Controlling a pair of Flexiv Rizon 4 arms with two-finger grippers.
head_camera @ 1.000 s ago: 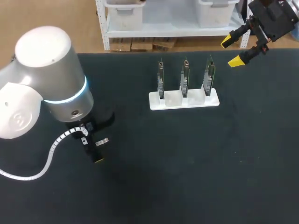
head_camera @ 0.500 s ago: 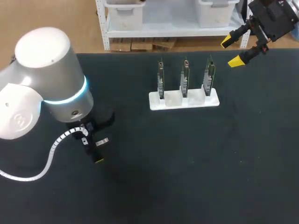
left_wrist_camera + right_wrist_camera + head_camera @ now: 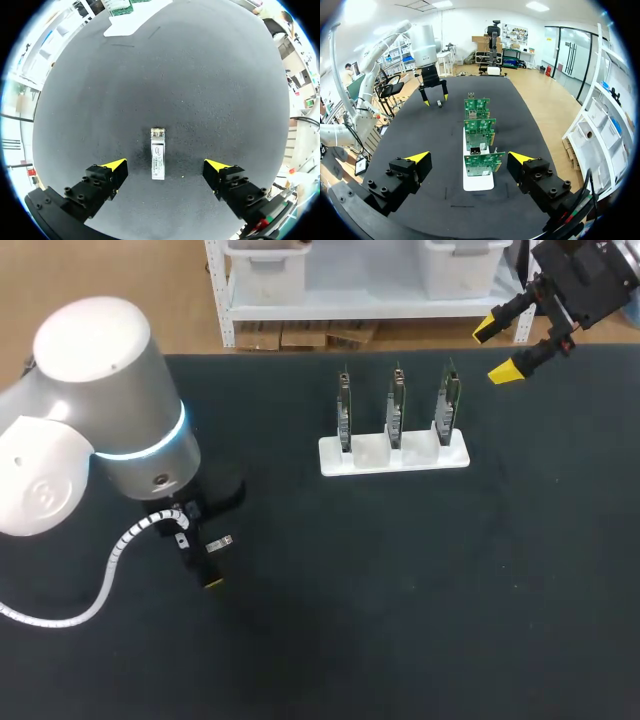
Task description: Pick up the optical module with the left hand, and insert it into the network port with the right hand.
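The optical module (image 3: 158,160), a small silver bar, lies flat on the black table (image 3: 400,590), between the fingers of my left gripper (image 3: 165,165). That gripper hangs low over it, open, with neither yellow tip touching. In the head view the module (image 3: 222,541) shows beside my left arm's wrist. A white holder (image 3: 393,456) carries three upright green circuit boards (image 3: 397,405). Each board has a metal port (image 3: 476,149). My right gripper (image 3: 494,352) is open and empty, high behind the holder's right end, looking along the row of boards (image 3: 480,125).
The black mat covers the whole table; its far edge (image 3: 280,356) runs just behind the holder. My left arm's large white wrist (image 3: 95,400) stands over the left part of the table, with a white spiral cable (image 3: 110,565) hanging below it.
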